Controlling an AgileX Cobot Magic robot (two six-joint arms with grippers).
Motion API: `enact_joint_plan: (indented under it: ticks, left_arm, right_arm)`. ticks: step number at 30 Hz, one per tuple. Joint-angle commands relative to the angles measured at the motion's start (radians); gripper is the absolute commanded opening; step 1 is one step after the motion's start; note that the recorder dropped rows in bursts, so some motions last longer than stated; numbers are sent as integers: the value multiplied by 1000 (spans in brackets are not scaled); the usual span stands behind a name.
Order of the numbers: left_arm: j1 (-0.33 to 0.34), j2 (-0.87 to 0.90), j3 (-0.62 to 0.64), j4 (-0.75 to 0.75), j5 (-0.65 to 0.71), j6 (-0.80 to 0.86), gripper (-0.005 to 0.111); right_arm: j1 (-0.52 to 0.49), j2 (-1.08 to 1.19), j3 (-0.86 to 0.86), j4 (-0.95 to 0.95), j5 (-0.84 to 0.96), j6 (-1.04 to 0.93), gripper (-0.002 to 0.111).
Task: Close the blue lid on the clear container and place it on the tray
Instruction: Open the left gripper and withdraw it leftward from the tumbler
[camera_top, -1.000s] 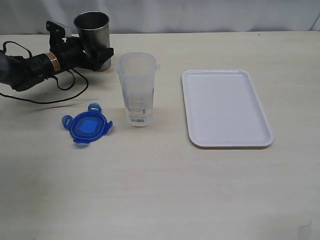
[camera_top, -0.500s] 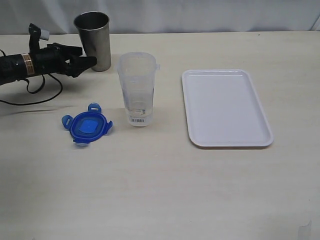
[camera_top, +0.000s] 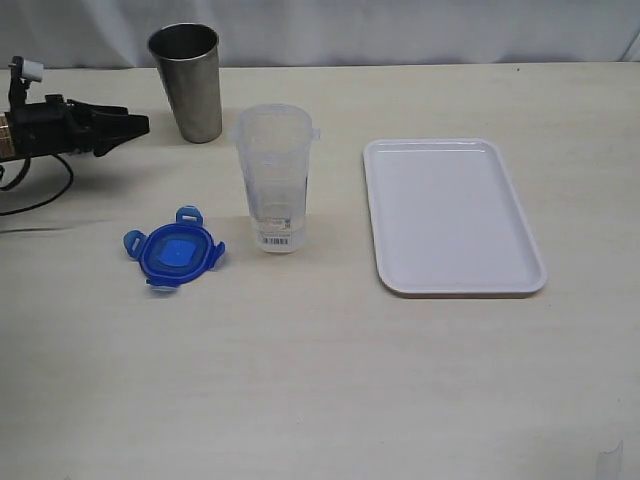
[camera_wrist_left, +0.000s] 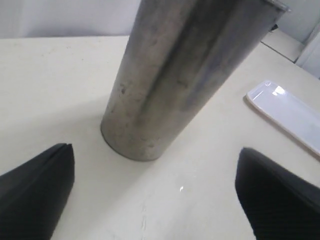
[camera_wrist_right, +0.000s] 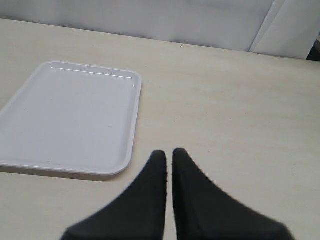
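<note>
The clear container (camera_top: 273, 180) stands upright on the desk (camera_top: 320, 380), long axis vertical, open mouth up and the narrower base down, with its barcode label low on the side facing me. It is a translucent, tapered tumbler of thin plastic, well apart from the left jaws and out past the metal cup (camera_top: 186, 82) from them. The blue lid (camera_top: 174, 252) lies flat, its lighter square centre up and four flaps splayed outward, also well clear of the left jaws and just beside the container. The tray (camera_top: 452, 215) is smooth white plastic with rounded corners and a raised rim; it lies ahead of the right jaws, bare, its long side running away from me. The left jaws are spread wide and hold nothing: in the left wrist view the two black tips sit far apart with the dull, scuffed steel cup (camera_wrist_left: 185, 75) ahead between them, not touching. The right jaws are drawn together to a thin slit, gripping nothing. A second ago the left jaws were around the cup; they have since backed off towards the desk's left edge, while container, lid and tray have not shifted.
</note>
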Motion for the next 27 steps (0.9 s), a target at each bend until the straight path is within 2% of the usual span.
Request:
enact_joint_plan:
  ticks: [1,5,13,17,21,22,24,27]
  left_arm:
    - [19,-52,-4,100,-16,-76,81]
    - [23,-113,27,141,-16,-114,81]
    - [42,-321,180,42,-16,-98,81]
    - [42,-502,249,89,150,-124,81]
    - [42,-685,273,248,420,-307,81]
    - [42,-719,274,248,465,-333,81]
    - [56,-830,277,248,517,-398,81]
    - [55,-918,277,248,517,-399,81]
  right_arm:
    - [-7,-4,1,3,0,-1,4]
    - [-7,-4,1,3,0,-1,4]
    - [-7,-4,1,3,0,-1,4]
    - [-7,-4,1,3,0,-1,4]
    - [-7,-4,1,3,0,-1,4]
    - [-7,-4,1,3,0,-1,4]
    - [-7,-4,1,3,0,-1,4]
    - [-7,-4,1,3,0,-1,4]
